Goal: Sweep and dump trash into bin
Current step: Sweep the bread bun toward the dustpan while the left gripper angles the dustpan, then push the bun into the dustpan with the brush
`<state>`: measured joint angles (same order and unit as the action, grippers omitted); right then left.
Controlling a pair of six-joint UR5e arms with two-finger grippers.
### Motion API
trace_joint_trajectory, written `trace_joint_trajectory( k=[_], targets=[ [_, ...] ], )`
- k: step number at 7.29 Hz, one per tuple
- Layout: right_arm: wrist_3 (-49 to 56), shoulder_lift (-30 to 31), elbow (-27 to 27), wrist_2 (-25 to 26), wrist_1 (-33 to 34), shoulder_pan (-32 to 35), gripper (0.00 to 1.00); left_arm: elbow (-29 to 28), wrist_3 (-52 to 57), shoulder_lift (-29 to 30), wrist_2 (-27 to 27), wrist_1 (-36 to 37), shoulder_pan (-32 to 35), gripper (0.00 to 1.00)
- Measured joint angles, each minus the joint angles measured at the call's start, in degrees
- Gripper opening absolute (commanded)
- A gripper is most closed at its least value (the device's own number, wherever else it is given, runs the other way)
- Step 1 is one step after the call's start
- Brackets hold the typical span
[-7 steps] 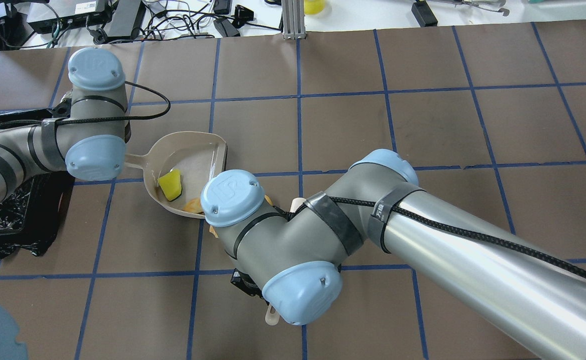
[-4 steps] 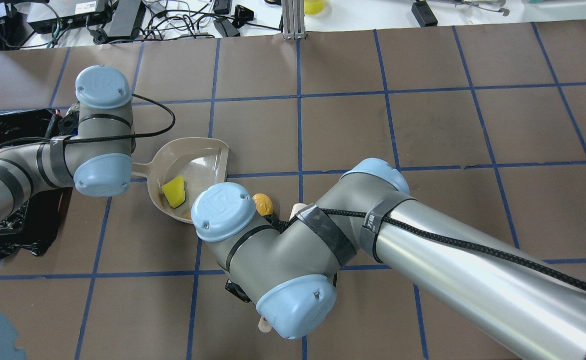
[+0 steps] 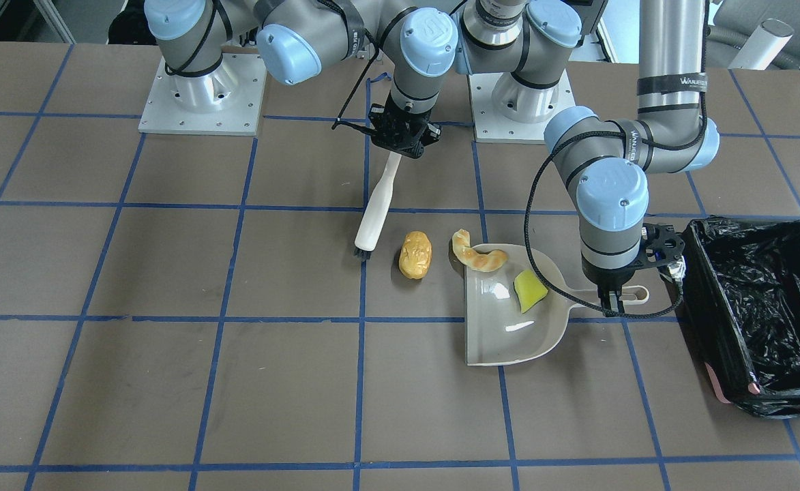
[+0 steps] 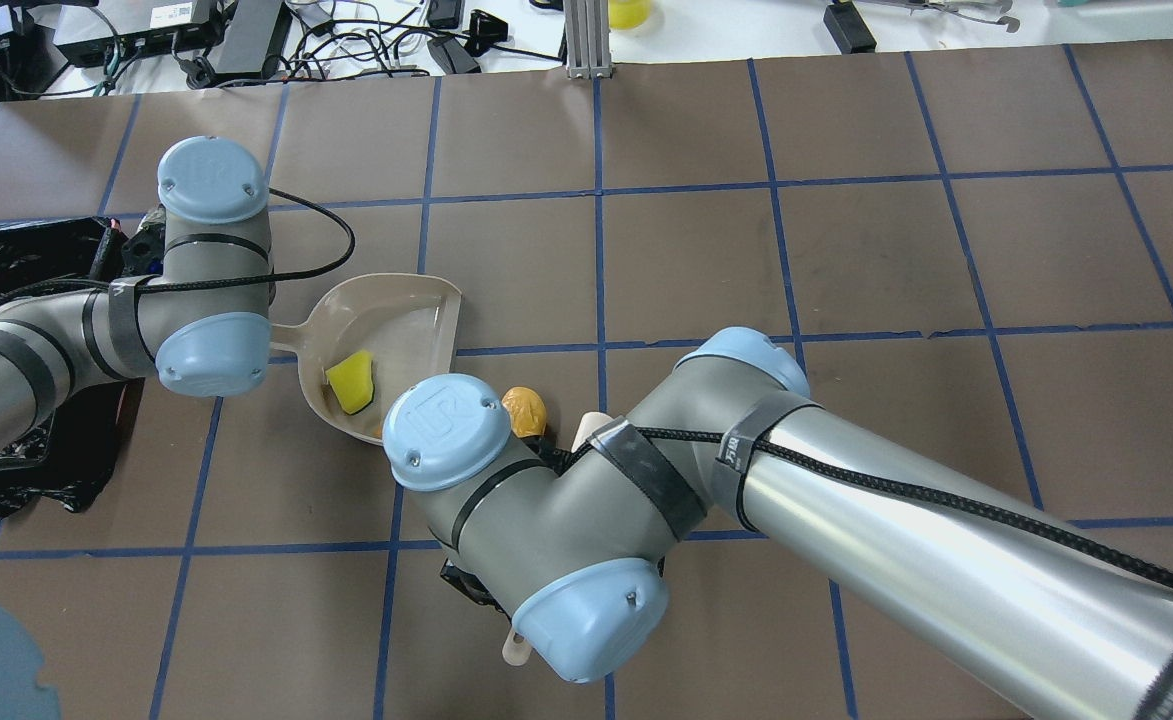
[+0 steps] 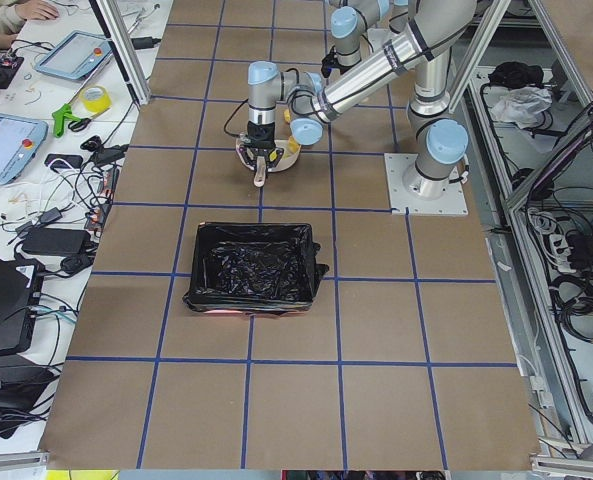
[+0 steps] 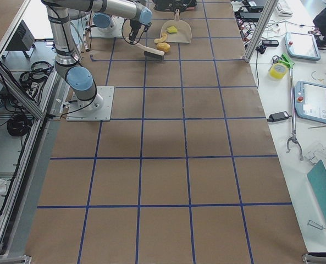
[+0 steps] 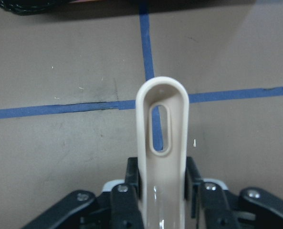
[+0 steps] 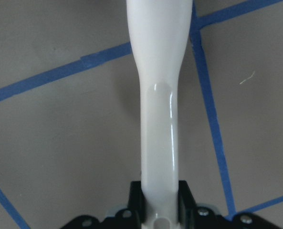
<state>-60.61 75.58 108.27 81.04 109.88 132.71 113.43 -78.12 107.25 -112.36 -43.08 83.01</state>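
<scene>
The beige dustpan (image 3: 509, 334) is tilted with its handle end off the table, and my left gripper (image 3: 610, 300) is shut on its handle (image 7: 161, 143). The yellow sponge wedge (image 3: 529, 290) sits inside the pan. The croissant piece (image 3: 478, 258) lies across the pan's near corner. Just outside the pan's open edge, the potato lump (image 3: 416, 254) rests on the table. My right gripper (image 3: 401, 144) is shut on the white brush (image 3: 376, 211), whose bristles stand beside the potato. The black-lined bin (image 3: 761, 307) stands past the dustpan handle on my left. In the overhead view both grippers are hidden under the wrists.
The brown table (image 3: 168, 382) carries blue tape grid lines. Cables and boxes (image 4: 196, 40) lie beyond the far table edge. My right forearm (image 4: 896, 540) crosses low over the table's near half.
My right arm has drawn the brush back toward the robot, uncovering the potato beside the pan. The left arm and dustpan have stayed nearly in place.
</scene>
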Motion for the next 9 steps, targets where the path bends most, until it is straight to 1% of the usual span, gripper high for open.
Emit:
trace_joint_trajectory(
  k=[2,3,4,7,9],
  targets=[
    [-1.5,-3.1,-1.1,-1.6,4.0,0.0,0.00,0.0,0.0,0.2,0.0,0.1,0.0,0.00],
    [-1.8,-5.1,-2.8,-1.8,5.1,0.0,0.00,-0.1,0.0,0.3,0.0,0.1,0.0,0.00],
    [-1.8,-7.5,-5.4,-1.8,5.5,0.0,0.00,-0.2,-0.1,0.4,0.0,0.1,0.0,0.00],
    [-2.0,-15.9,-15.6,-2.0,5.7,0.0,0.00,-0.5,0.0,0.8,0.1,0.1,0.0,0.00],
    [-2.0,-18.6,-19.3,-2.6,5.7,0.0,0.00,-0.6,0.0,0.9,0.1,0.1,0.0,0.00]
  ],
)
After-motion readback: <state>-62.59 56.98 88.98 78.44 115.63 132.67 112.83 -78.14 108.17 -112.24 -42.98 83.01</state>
